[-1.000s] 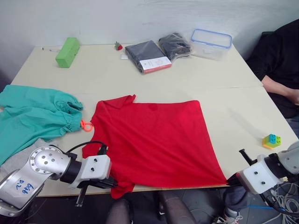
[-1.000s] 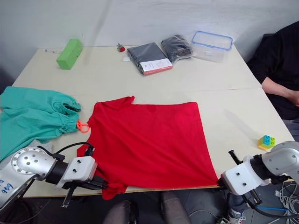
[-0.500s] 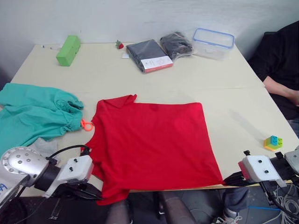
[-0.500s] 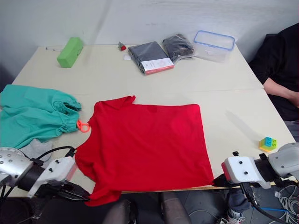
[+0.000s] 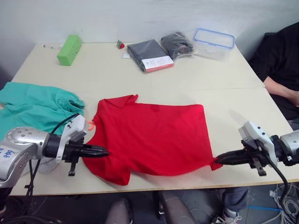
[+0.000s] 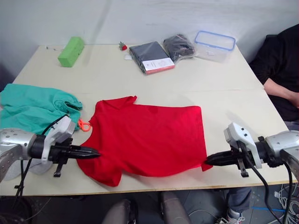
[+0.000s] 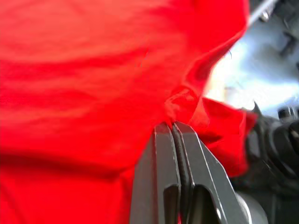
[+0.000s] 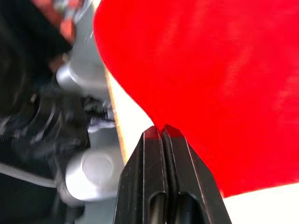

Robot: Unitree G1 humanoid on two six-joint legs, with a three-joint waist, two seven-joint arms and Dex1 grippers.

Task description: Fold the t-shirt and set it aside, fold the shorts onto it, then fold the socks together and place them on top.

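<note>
Both grippers have moved up and in from the near table edge, lifting the t-shirt's (image 5: 152, 135) near hem. I see my left gripper (image 5: 105, 151) pinched on its near-left corner and my right gripper (image 5: 218, 160) pinched on its near-right corner. Shorts (image 5: 32, 109) lie at the table's (image 5: 187, 79) left side.

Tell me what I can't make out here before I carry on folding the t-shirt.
- Socks: not identifiable; the left arm covers the table by the shorts in the eye views.
- Shorts: cut off by the picture's left edge.
- T-shirt near hem: lifted between the left gripper and right gripper, so the underside and the table beneath are hidden.
- White label on the dark packaged garments: too small to read.
- Person: cut off at the right edge.
</note>
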